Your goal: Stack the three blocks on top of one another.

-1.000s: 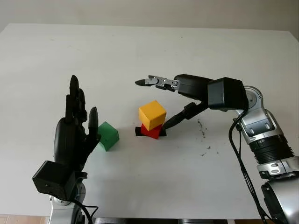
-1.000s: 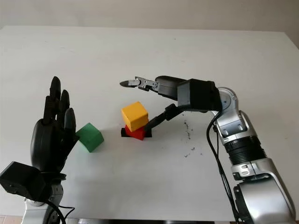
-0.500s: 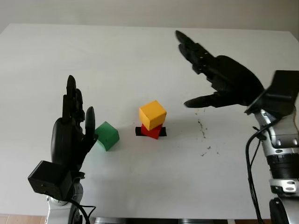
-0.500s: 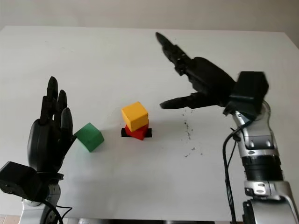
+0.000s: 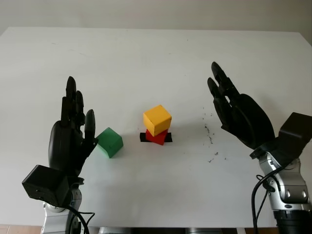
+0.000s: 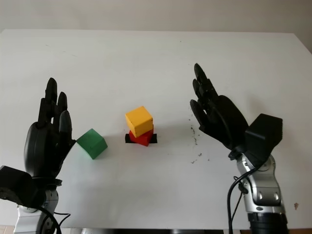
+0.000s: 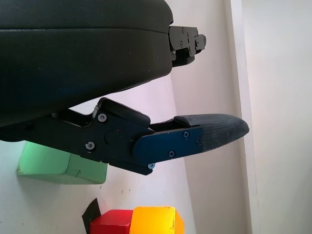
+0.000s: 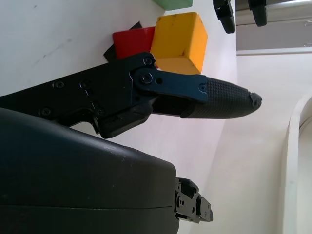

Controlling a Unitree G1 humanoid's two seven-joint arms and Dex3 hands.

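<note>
At the table's middle a yellow block [image 5: 157, 120] sits on a red block [image 5: 158, 138], turned a little askew, over a black mark [image 5: 144, 137]. The green block [image 5: 109, 142] lies alone on the white table [image 5: 146, 63], to the left of the pair. My left hand [image 5: 72, 131] is open, held upright just left of the green block, not touching it. My right hand [image 5: 234, 113] is open too, raised well to the right of the stack. The wrist views show the yellow block [image 8: 179, 42], the red block [image 8: 132, 41] and the green block [image 7: 56, 165] beyond the fingers.
Small dark specks [image 5: 210, 139] dot the table right of the stack. The table's far edge [image 5: 156, 28] meets a pale wall.
My right hand has left the yellow block on the red one, swung up and away, then come down to the right of the stack. The left hand has hardly moved.
</note>
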